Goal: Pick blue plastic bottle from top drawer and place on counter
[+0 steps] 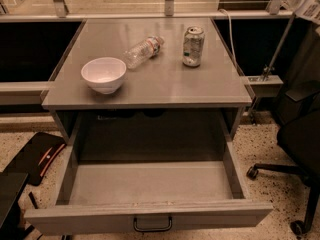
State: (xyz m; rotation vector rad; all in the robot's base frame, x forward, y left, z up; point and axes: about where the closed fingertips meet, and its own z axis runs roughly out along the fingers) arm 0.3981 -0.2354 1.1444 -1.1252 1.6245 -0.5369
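Speckled flooring [260, 149] is seen around the grey cabinet, whose counter [165, 86] is crossed by a faint sheen. Three things are set on it: one white bowl [103, 74] at near left, one clear bottle [142, 52] laid on its side behind it, and one can [193, 46] stood upright at far right. One top drawer [150, 215] is pulled open. One black chair [300, 144] is seen at right. Neither the blue plastic bottle nor the gripper is seen, so its grip cannot be told.
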